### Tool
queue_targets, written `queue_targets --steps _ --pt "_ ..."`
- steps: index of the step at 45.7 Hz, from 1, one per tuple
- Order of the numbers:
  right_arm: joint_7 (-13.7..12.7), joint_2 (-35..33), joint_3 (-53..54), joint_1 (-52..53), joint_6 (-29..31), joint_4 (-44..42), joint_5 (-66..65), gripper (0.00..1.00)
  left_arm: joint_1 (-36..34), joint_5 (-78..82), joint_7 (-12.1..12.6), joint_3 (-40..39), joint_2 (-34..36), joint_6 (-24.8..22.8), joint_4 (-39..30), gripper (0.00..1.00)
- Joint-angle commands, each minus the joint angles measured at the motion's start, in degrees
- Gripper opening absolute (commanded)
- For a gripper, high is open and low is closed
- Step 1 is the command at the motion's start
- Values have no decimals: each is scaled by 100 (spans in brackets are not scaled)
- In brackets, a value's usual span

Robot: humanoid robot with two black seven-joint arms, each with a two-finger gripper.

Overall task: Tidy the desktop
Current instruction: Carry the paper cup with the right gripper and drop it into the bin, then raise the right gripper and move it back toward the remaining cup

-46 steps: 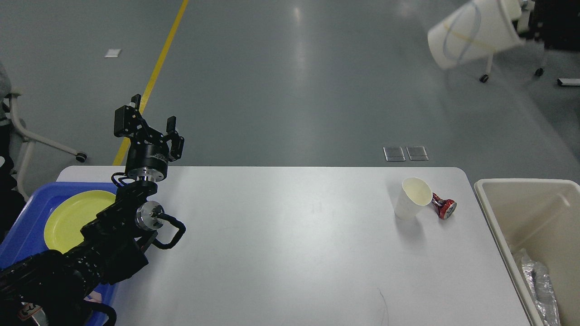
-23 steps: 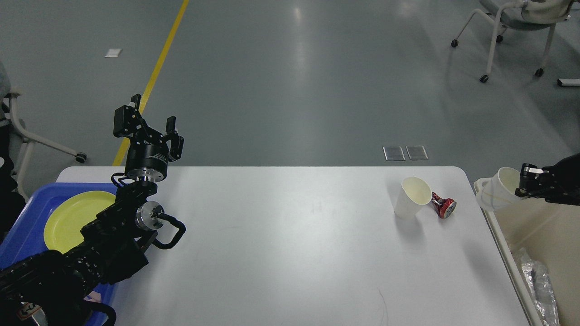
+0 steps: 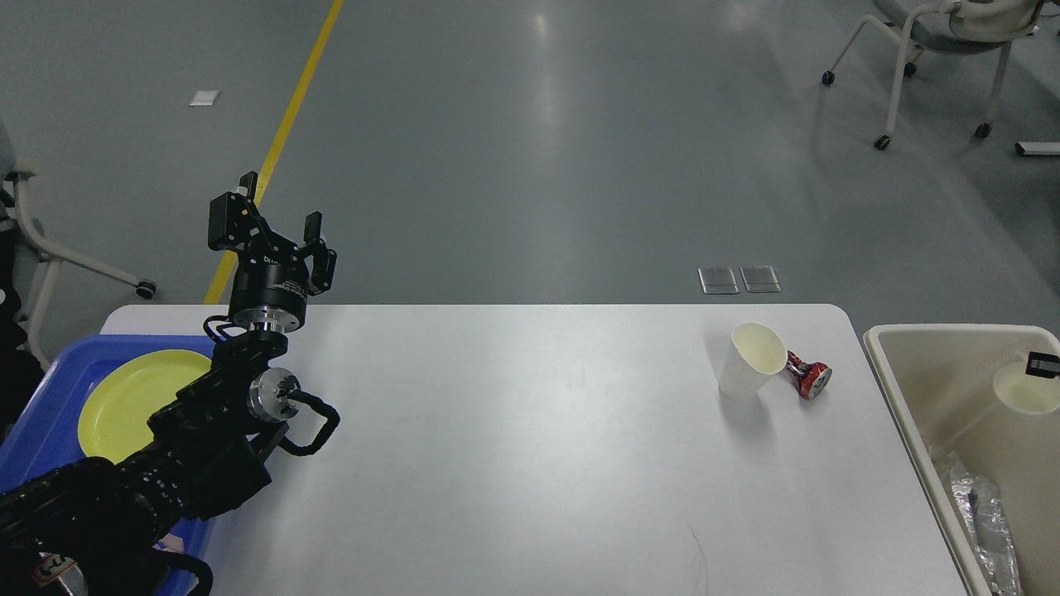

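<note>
Below the left claw (image 3: 277,236), whose two black fingers stand spread and empty, the wide white rounded-corner desk (image 3: 513,447) stretches rightward. Only a dark tip of the right claw (image 3: 1043,362) shows at the frame's right edge, above the beige plastic bin (image 3: 903,389); its state cannot be told.

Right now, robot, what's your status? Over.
Left tool open, empty, raised over the desktop's far-left corner. Right tool barely visible over the bin. Paper cup and crushed can remain. Nothing blocking.
</note>
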Motion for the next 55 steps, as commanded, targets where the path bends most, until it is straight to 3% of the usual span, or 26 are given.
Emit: queue_targets --steps 1,9,16,25,36,55 --pt "4 19 -9 -7 -55 74 29 100 2 0 0 3 0 0 0 100" --pt "5 -165 53 510 155 723 64 100 2 0 0 3 0 0 0 100" --pt "-48 -955 53 1687 735 2374 186 100 2 0 0 3 0 0 0 100" --pt "-57 -1720 44 3718 2676 4063 459 100 2 0 0 -5 0 0 0 100" --pt "-57 -2134 44 6064 4707 5101 1284 100 2 0 0 3 0 0 0 100" --pt "-57 -1959 70 9247 4715 5804 3077 100 2 0 0 3 0 0 0 100"
